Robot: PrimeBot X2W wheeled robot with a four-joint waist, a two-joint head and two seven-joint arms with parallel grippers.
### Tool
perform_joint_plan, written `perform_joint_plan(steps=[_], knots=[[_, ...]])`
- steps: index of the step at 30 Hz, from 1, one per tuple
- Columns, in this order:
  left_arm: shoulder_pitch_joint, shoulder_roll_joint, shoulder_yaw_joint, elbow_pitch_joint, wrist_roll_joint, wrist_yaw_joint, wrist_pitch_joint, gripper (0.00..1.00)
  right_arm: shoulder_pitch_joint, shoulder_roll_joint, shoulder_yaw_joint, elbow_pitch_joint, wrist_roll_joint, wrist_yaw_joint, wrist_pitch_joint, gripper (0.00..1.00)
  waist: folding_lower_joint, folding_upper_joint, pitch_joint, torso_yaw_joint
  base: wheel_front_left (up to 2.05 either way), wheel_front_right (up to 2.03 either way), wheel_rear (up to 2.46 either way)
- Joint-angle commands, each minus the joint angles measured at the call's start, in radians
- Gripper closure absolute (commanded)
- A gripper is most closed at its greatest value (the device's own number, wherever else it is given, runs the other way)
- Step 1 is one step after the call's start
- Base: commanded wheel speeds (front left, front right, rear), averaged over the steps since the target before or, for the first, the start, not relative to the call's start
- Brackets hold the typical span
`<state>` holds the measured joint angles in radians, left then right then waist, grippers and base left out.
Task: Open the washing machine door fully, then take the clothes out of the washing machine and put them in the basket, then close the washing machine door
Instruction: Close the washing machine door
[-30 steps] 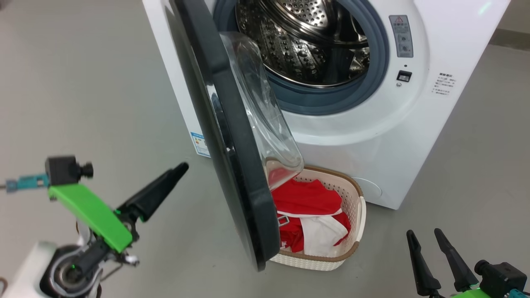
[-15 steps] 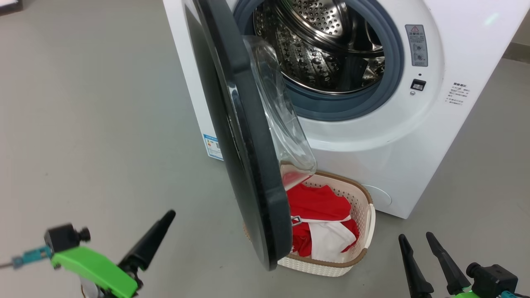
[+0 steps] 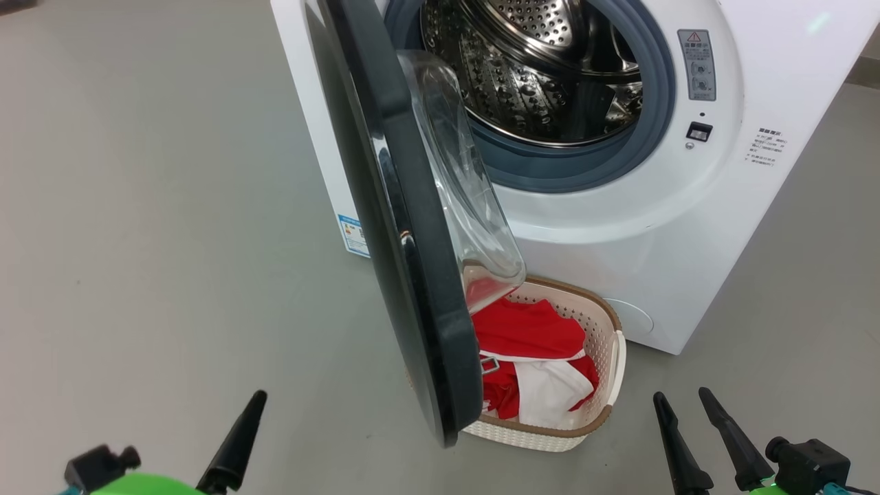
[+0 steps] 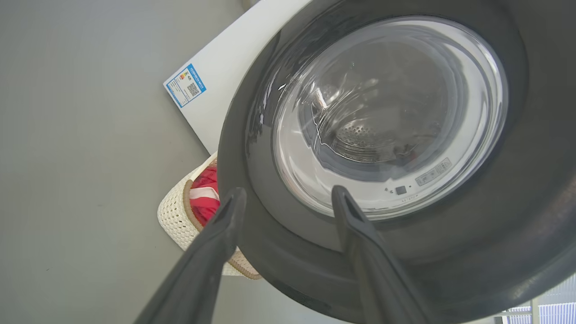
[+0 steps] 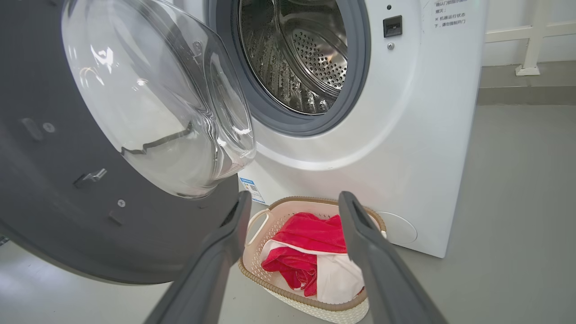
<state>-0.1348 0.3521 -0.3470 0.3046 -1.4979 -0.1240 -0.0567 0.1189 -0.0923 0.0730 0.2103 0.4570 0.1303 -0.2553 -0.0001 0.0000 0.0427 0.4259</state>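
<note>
At lower left, left gripper [image 4: 288, 192]: jaws spread wide, holding nothing; in the left wrist view you see both fingers aimed at the door's outer face, apart from it.
Right gripper [image 3: 682, 395]: low on your right, jaws likewise spread and empty, looking toward the basket and the door's inner side.
Washing machine door [image 3: 412, 275]: part-open, edge-on to you, between the two grippers; hinged at the machine's left, free edge nearest you. Glossy black rim, with the clear bowl bulging toward the drum.
Deciding relation: the outer face lies ahead and right of the left jaws, so you would judge the left arm the better placed to push it shut; the right gripper sits on the side the door swings through.
Basket [image 3: 605, 323]: on the floor just before the machine, partly behind the door's lower edge.
Clothes [image 3: 522, 330]: red with white panels, crumpled inside the basket.
Washing machine [image 3: 619, 227]: white front, grey ring, steel drum [image 3: 536, 69] showing no fabric; closing appears to be what remains.
</note>
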Motion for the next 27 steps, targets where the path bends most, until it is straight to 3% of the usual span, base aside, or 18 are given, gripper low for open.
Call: perform_joint_plan(steps=[1,7,13,27], knots=[[-0.004,0.016,0.046,-0.009,-0.004,-0.007,-0.03,0.0,-0.044,-0.018,0.021,-0.02,-0.016,0.0,-0.006,0.0,0.0001,0.0,0.001,-0.001,0.0,0.0,0.0],[0.016,0.028,0.007,0.038,0.085,-0.007,-0.159,0.0,-0.049,-0.019,0.02,-0.018,-0.015,0.0,-0.006,0.0,0.0001,0.0,0.001,-0.004,0.0,0.0,0.0],[0.019,0.019,-0.005,0.077,0.225,-0.007,-0.204,0.0,-0.054,-0.017,0.016,-0.02,-0.015,0.0,-0.006,0.0,0.0001,0.0,0.005,-0.003,0.0,0.0,0.0],[0.087,-0.154,0.26,0.022,0.873,-0.007,-0.205,0.0,-0.071,-0.018,0.0,-0.025,-0.016,0.0,-0.006,0.0,0.0001,0.0,0.015,0.0,0.0,0.0,0.0]])
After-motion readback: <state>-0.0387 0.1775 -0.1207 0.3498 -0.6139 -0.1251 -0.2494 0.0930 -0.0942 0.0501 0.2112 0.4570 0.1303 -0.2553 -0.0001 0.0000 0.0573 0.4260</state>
